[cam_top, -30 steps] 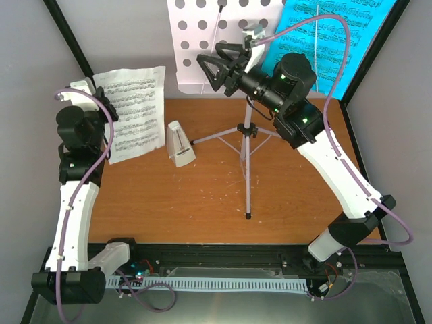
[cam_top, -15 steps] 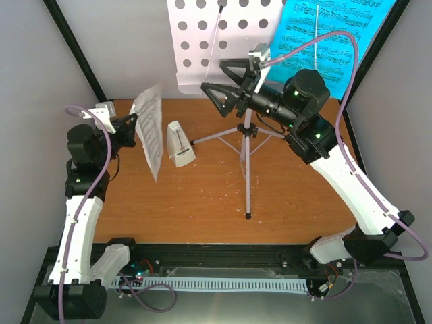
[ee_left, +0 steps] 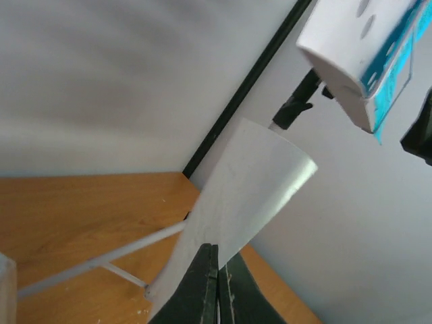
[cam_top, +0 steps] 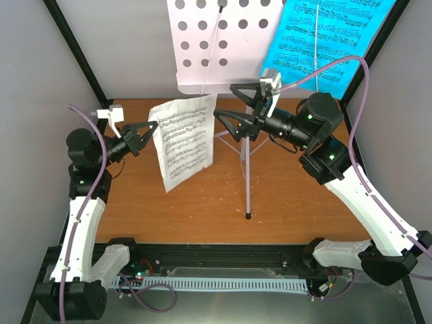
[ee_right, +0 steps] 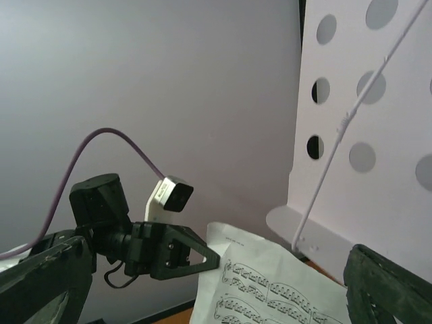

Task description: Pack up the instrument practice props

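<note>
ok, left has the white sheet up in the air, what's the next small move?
Probably lower the left gripper and let go of the white sheet-music page. The right gripper's jaws stand wide open facing the page, which the left gripper pinches by one edge in mid-air.

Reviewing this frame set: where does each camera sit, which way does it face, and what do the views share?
Top external: above and behind the bases, looking down on the table; left arm and right arm show.
Left wrist: on the left arm, looking along its shut fingers at the white sheet they pinch.
Right wrist: on the right arm, looking leftward between its open fingers at the left gripper.
Shared: white sheet and music stand appear in all three.
</note>
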`<state>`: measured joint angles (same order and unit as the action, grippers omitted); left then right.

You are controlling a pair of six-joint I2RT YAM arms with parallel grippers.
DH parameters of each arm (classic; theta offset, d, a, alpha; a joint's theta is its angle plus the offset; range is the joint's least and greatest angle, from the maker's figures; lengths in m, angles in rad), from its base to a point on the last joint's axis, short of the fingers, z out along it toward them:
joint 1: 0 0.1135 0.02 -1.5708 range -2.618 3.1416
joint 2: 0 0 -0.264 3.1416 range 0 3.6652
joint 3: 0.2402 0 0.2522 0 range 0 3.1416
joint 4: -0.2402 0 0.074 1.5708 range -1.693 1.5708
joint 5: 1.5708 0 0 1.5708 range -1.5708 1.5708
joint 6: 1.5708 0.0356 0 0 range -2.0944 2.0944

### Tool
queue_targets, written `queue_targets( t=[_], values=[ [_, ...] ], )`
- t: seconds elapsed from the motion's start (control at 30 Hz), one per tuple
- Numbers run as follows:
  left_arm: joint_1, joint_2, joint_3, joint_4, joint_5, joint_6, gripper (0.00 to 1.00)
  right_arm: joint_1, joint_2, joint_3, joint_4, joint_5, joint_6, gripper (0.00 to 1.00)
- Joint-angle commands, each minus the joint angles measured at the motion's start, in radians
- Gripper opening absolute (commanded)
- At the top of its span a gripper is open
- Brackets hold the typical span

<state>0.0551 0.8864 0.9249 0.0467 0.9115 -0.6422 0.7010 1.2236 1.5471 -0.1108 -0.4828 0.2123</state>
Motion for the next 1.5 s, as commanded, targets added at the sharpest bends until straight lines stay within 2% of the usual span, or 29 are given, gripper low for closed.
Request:
queue_targets(
  t=[0.0, 0.17, 0.33, 0.57, 0.73, 0.8, 1.07, 1.23, 1.3, 1.4, 1.47],
  values=[
    [0.005, -0.01, -0.036, 0.01, -0.033, -0.066, 0.0, 0.0, -0.06, -0.073, 0.009, 0.011, -0.025, 1.0],
    [0.006, 0.024, -0.115, -0.16, -0.327, -0.023, 0.0, -0.001, -0.105, -0.154, -0.006, 0.025, -0.024, 1.0],
    [0.011, 0.031, -0.295, -0.139, -0.532, 0.007, 0.0, 0.0, -0.157, -0.272, -0.038, 0.124, -0.027, 1.0],
    [0.047, 0.076, -0.431, -0.126, -0.621, -0.057, 0.0, 0.0, -0.223, -0.403, -0.085, 0.286, -0.053, 1.0],
    [0.171, 0.121, -0.505, -0.141, -0.626, -0.154, 0.0, 0.0, -0.276, -0.492, -0.074, 0.447, -0.076, 1.0],
    [0.216, 0.136, -0.519, -0.136, -0.618, -0.151, 0.0, 0.0, -0.29, -0.514, -0.075, 0.492, -0.088, 1.0],
    [0.226, 0.148, -0.498, -0.163, -0.755, -0.114, 0.02, 0.0, -0.345, -0.608, -0.035, 0.601, -0.061, 1.0],
    [0.227, 0.129, -0.474, -0.181, -0.812, -0.084, 0.25, 0.0, -0.388, -0.681, -0.016, 0.606, -0.012, 1.0],
    [0.227, 0.11, -0.458, -0.193, -0.811, -0.076, 0.42, 0.0, -0.405, -0.713, -0.012, 0.623, 0.014, 1.0],
    [0.227, 0.049, -0.456, -0.185, -0.797, -0.091, 0.94, -0.001, -0.423, -0.755, -0.015, 0.634, 0.047, 1.0],
    [0.227, 0.005, -0.447, -0.185, -0.801, -0.093, 0.99, -0.005, -0.426, -0.781, -0.012, 0.636, 0.07, 1.0]
  ],
)
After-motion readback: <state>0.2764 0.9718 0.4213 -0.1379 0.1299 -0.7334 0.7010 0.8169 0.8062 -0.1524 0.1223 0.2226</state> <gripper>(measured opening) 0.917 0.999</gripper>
